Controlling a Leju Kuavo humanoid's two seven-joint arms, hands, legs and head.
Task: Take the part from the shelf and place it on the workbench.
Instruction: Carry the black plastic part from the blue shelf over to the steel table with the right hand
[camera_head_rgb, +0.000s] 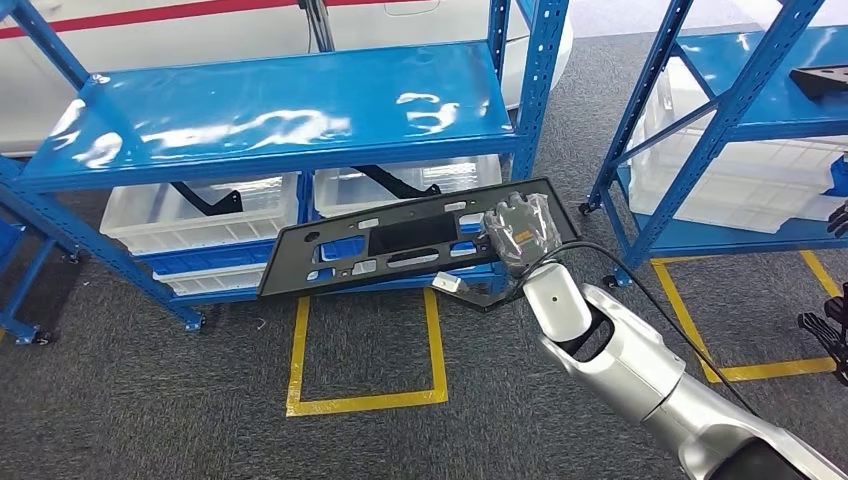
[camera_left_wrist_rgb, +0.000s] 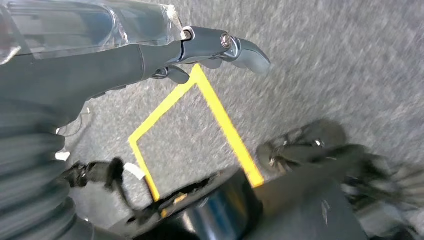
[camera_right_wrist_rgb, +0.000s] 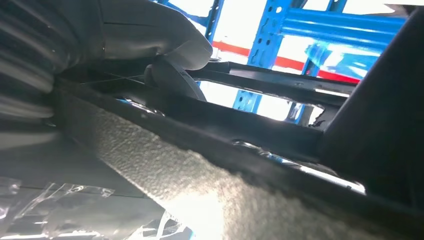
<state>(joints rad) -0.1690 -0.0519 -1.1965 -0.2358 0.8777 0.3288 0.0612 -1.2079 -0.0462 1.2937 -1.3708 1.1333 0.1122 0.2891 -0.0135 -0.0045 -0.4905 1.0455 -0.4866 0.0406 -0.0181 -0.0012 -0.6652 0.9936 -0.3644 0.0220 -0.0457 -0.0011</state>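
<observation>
The part is a long flat black panel (camera_head_rgb: 400, 240) with several cut-outs. It hangs tilted in the air in front of the lower level of the blue shelf (camera_head_rgb: 270, 110). My right hand (camera_head_rgb: 520, 235) grips the panel at its right end, at the end of my silver arm. In the right wrist view the panel's rough edge (camera_right_wrist_rgb: 210, 175) runs close past the camera, and the grey thumb (camera_right_wrist_rgb: 170, 77) presses on it. My left hand (camera_left_wrist_rgb: 100, 65) hangs over the grey carpet with its fingers (camera_left_wrist_rgb: 240, 47) stretched out and nothing in it.
Clear plastic bins (camera_head_rgb: 200, 215) with other black parts stand on the shelf's lower level. A second blue shelf (camera_head_rgb: 760, 90) at the right carries a black piece (camera_head_rgb: 820, 80). Yellow tape squares (camera_head_rgb: 365, 400) mark the carpet in front of both shelves.
</observation>
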